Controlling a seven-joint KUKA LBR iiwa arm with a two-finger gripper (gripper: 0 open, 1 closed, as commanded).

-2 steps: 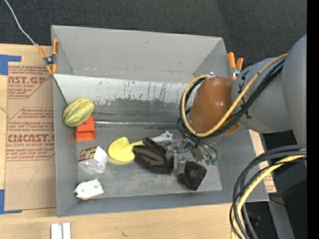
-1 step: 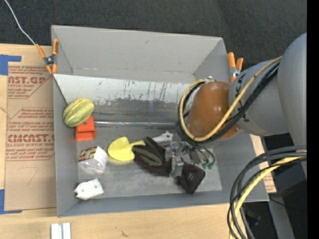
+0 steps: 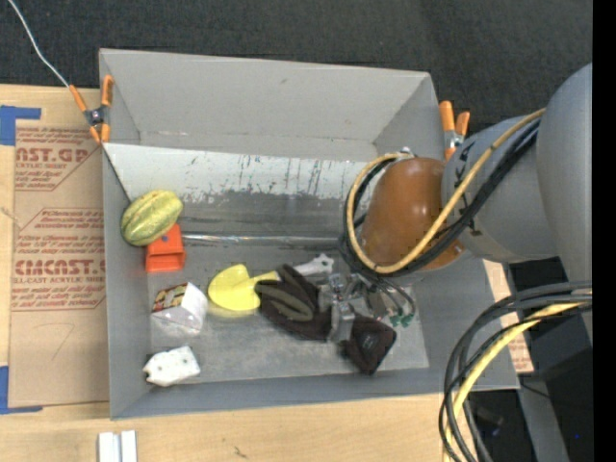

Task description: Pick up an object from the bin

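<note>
My gripper [image 3: 339,295] is low in the bin's front right part, under the arm's brown dome. It sits right on a dark brown, floppy thing [image 3: 296,303] that lies along the floor. A second dark lump [image 3: 371,345] lies just to the gripper's front right. A yellow rounded piece [image 3: 233,290] touches the dark thing's left end. The view does not show whether anything is held.
Along the left wall lie a yellow-green oval thing [image 3: 151,216], an orange block [image 3: 165,248], a white wrapped packet [image 3: 180,307] and a white piece [image 3: 171,365]. The arm and its cables cover the bin's right side.
</note>
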